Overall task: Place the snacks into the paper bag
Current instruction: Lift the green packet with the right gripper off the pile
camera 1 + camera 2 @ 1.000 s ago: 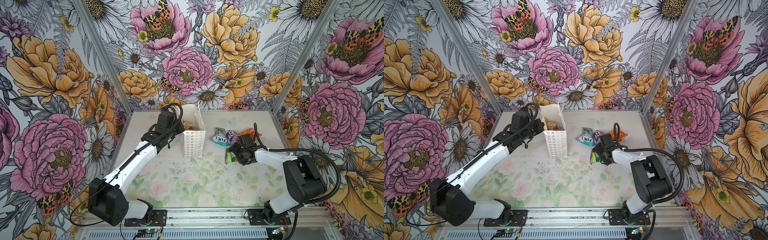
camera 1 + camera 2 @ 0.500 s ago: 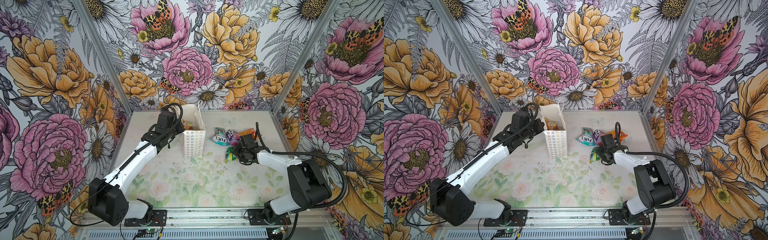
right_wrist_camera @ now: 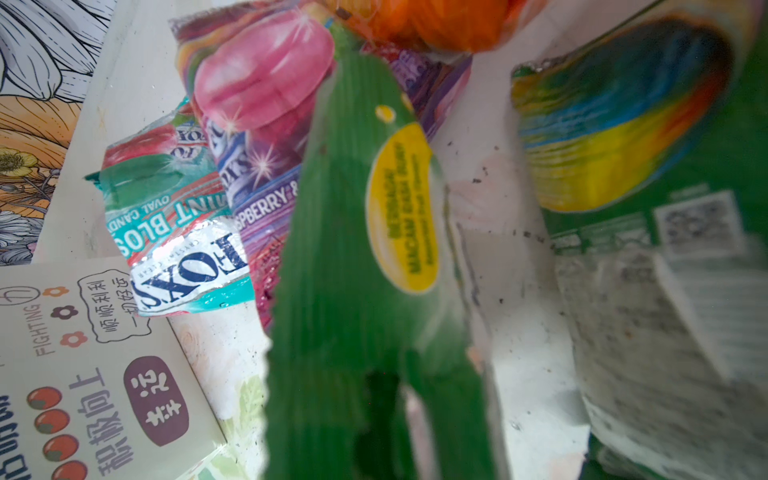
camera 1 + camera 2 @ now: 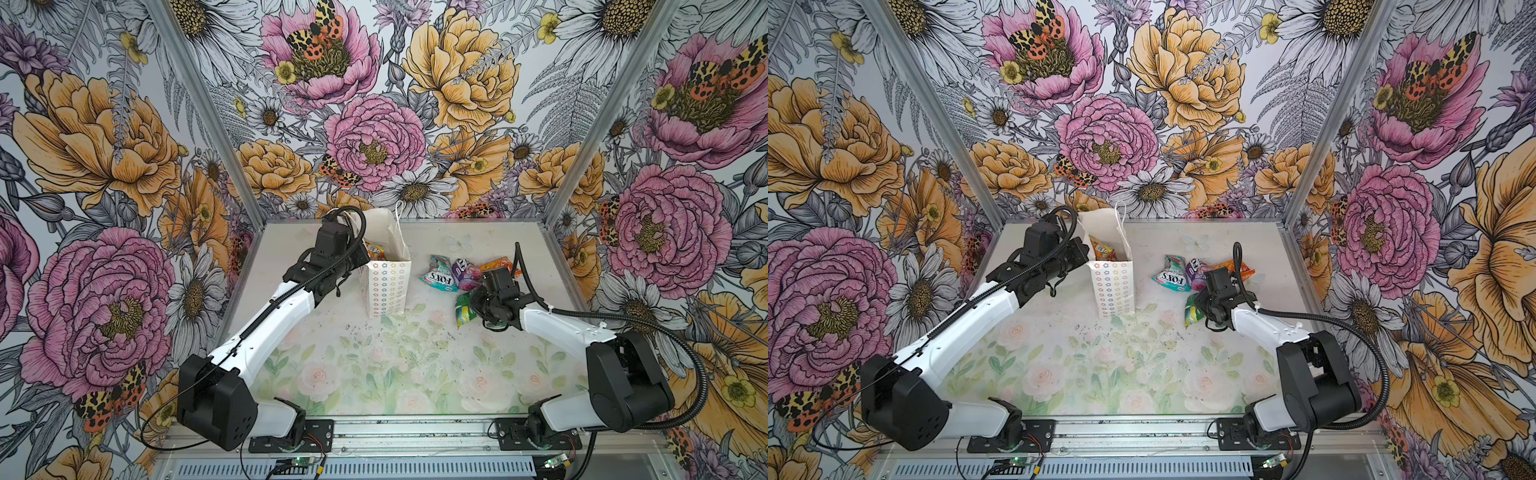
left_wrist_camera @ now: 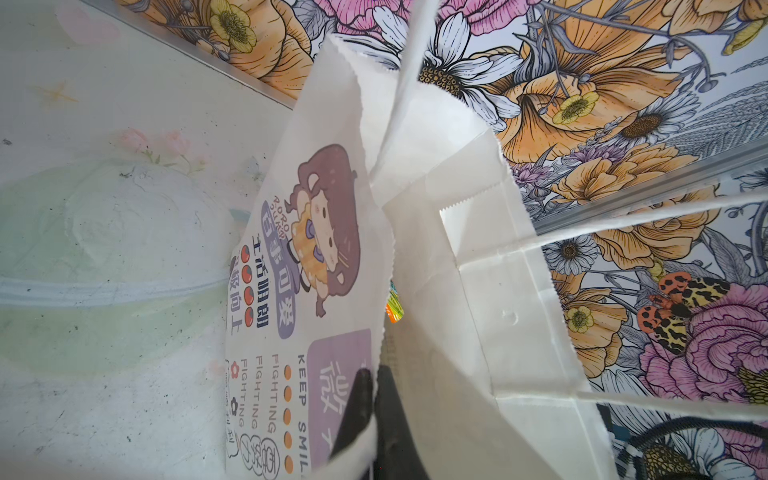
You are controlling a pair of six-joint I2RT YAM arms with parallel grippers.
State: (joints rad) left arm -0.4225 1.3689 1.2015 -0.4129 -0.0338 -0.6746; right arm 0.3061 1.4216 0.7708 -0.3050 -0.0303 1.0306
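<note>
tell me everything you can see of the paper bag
The paper bag is white and tall, standing upright, mouth open, on the table left of the middle. Its narrow side carries coloured flower rings; its broad face shows a cartoon girl and Chinese text. It has thin white cord handles. The left gripper is shut on the broad face's rim. An orange packet lies inside.

Light was bright and even; shadows faint. Top views were sharp. In right wrist view, near green packet blurred badly.
</note>
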